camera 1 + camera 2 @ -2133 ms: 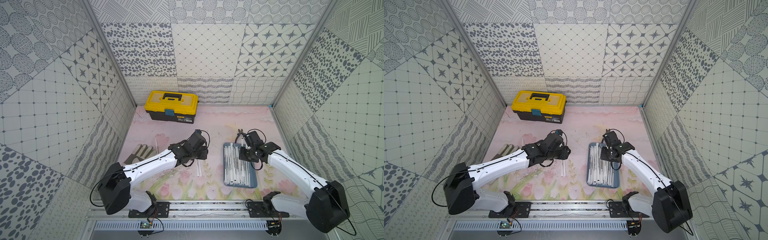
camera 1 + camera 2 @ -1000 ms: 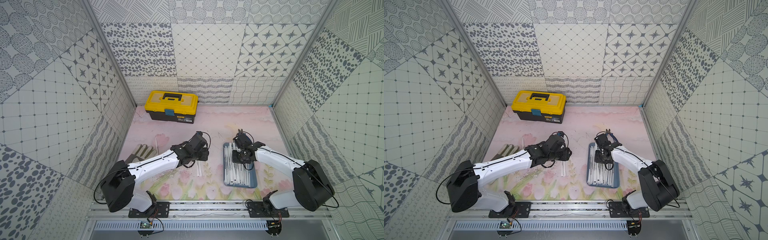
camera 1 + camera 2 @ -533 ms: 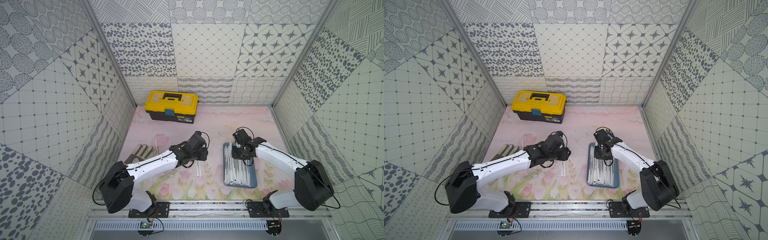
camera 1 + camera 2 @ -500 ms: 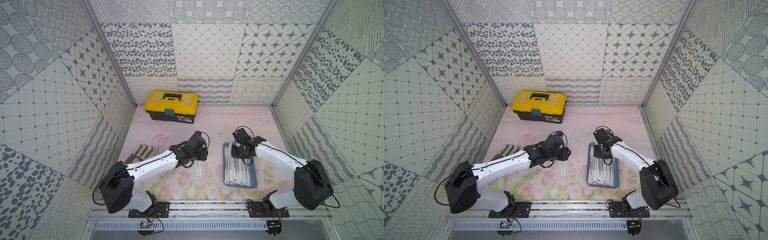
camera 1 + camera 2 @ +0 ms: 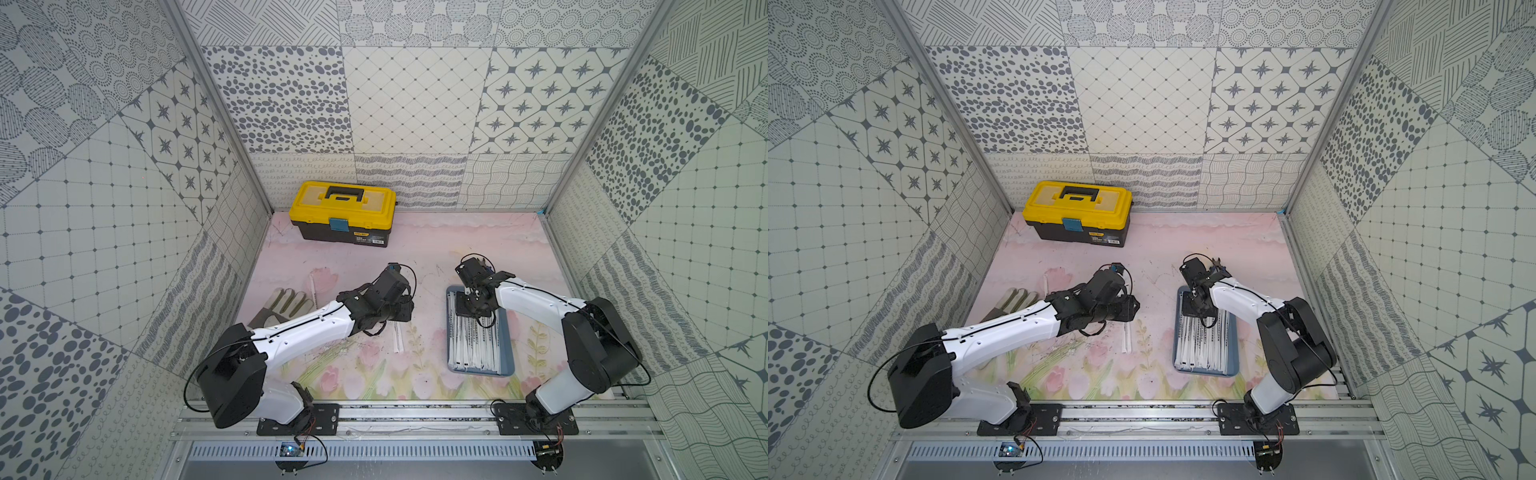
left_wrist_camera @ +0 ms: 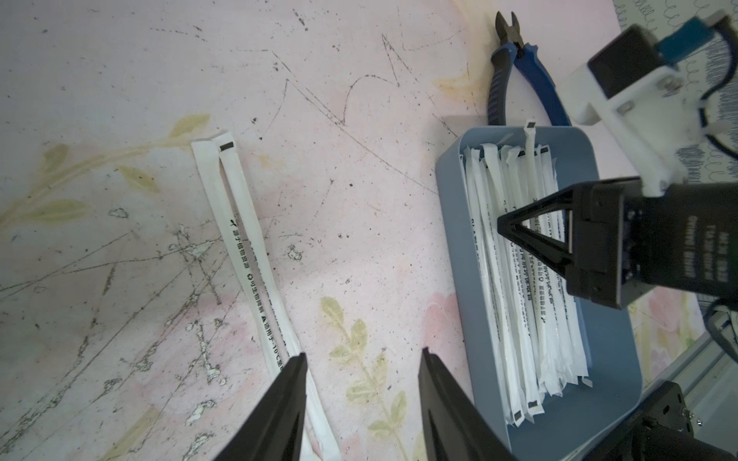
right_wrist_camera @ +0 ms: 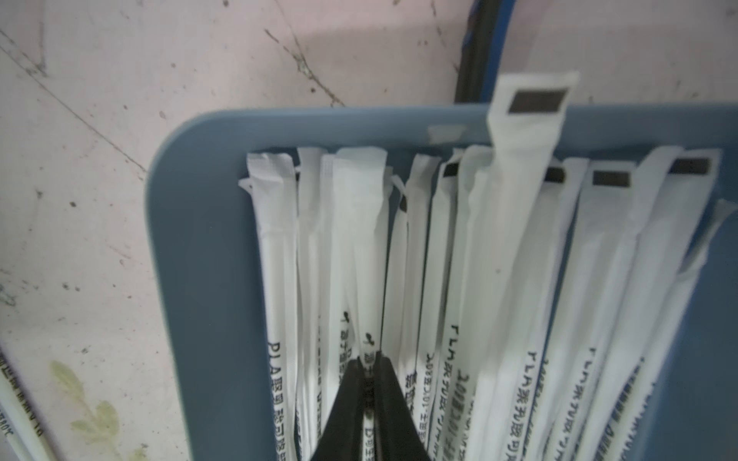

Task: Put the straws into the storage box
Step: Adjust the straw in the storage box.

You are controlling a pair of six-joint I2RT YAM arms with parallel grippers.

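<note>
I find the right tool (image 7: 369,403) shut and empty at the wrapped straws (image 5: 473,345) in the blue-grey tray (image 5: 507,353). The left tool (image 6: 361,403) is half-open and empty above two loose straws (image 6: 243,239) on the worktop (image 5: 415,257).

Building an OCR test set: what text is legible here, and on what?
"PLA", then Chinese characters: straws in the storage box.
"-10" amid Chinese print: loose straw on the mat.
White print on right gripper: blurred, unreadable.
Label on toolbox: too small to read.

Yellow toolbox (image 5: 345,208) at back wall; glove (image 5: 286,305) near left wall; blue-handled pliers (image 6: 537,86).
</note>
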